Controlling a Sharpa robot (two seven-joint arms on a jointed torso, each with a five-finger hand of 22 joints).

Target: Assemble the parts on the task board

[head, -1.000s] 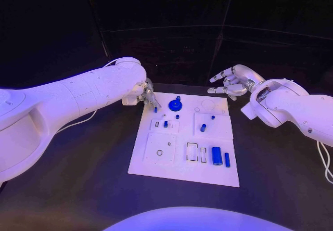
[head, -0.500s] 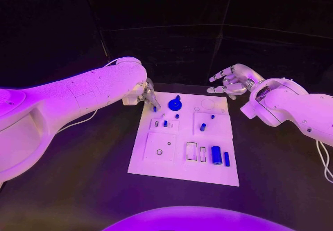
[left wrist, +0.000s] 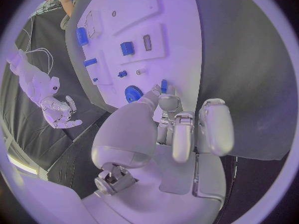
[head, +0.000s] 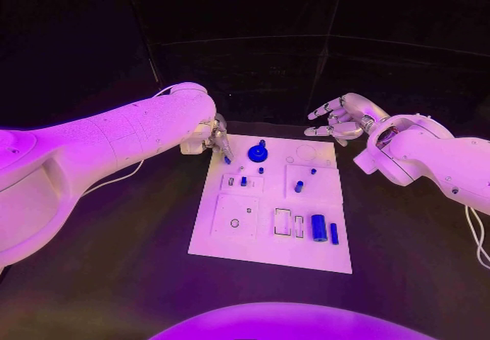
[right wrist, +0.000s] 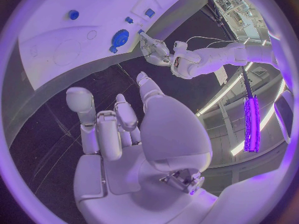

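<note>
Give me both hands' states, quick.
Left hand: fingertips at a small blue part at the board's far left corner; grip cannot be told.
Right hand: open, holding nothing, off the board.

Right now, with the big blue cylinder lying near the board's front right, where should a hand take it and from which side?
Probably across its middle, from above. The big blue cylinder lies flat on the task board, long axis running front to back, so its rounded sides are exposed. A slimmer blue bar lies close on its right, leaving little room there.
</note>
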